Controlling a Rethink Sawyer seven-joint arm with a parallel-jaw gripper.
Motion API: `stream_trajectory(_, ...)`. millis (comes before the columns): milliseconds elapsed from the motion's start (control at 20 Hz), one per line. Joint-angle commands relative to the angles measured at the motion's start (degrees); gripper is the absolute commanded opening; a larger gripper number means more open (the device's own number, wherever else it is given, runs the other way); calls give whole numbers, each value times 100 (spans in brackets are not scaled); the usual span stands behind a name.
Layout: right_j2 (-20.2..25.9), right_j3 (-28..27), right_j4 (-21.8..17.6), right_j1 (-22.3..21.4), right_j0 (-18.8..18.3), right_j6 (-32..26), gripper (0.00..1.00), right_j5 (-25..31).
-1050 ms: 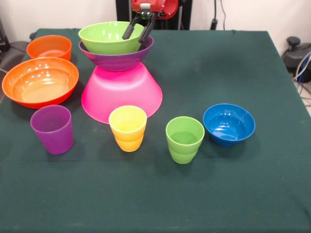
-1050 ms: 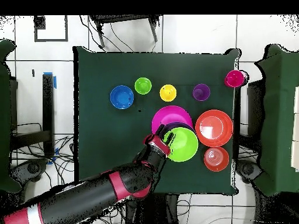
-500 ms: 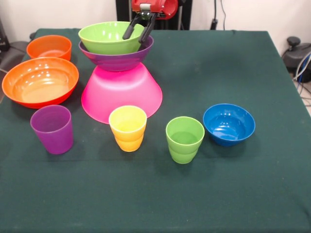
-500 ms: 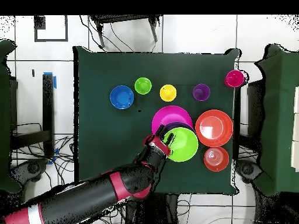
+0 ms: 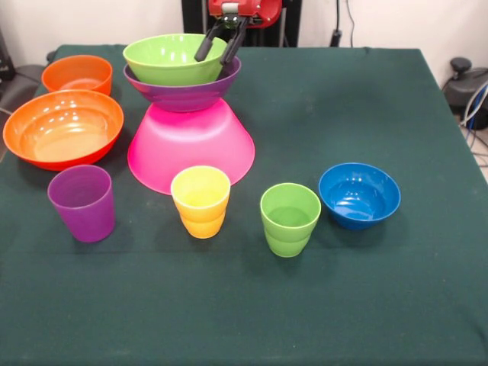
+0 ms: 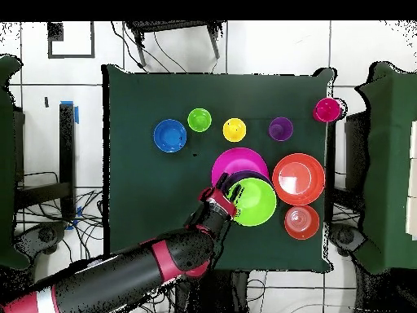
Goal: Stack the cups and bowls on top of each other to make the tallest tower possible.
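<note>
The tower [image 5: 187,107] stands as an inverted pink bowl [image 5: 191,145] carrying an upright purple bowl [image 5: 183,93], with a lime green bowl [image 5: 169,58] nested topmost. Beside it sit a large orange bowl [image 5: 62,127], a small orange bowl [image 5: 77,74] and a blue bowl [image 5: 359,194]. Purple [image 5: 81,202], yellow [image 5: 200,201] and green [image 5: 290,219] cups stand upright in a row; a pink cup [image 6: 327,109] sits at the desk corner.

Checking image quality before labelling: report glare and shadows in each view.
Front view: white glare patches sit inside the glossy large orange plastic bowl and the small blue plastic bowl; soft shadows fall beside the cups on the green tablecloth. Overhead view: flat light, with no clear glare on the lime green bowl.
</note>
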Motion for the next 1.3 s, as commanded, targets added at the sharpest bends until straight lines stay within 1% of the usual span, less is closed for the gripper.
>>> stream_trajectory(50,937,-387,238,212,-75,-782,100,-110)
stream_trajectory(200,853,-402,350,326,-21,-849,100,-116)
stream_trajectory(450,933,-433,232,234,-34,-786,100,-27)
stream_trajectory(650,954,-447,325,275,-19,-765,100,-10)
stream_trajectory(950,860,-488,345,371,-8,-870,100,-61)
stream_trajectory(1000,850,-493,338,378,-13,-885,0,-84)
stream_trajectory(1050,882,-507,255,316,-46,-866,0,-77)
stream_trajectory(1100,988,-534,70,151,-142,-791,0,-100)
stream_trajectory(1200,1052,-534,55,47,-189,-703,0,-90)
stream_trajectory(1300,1048,-567,88,60,-199,-717,0,-64)
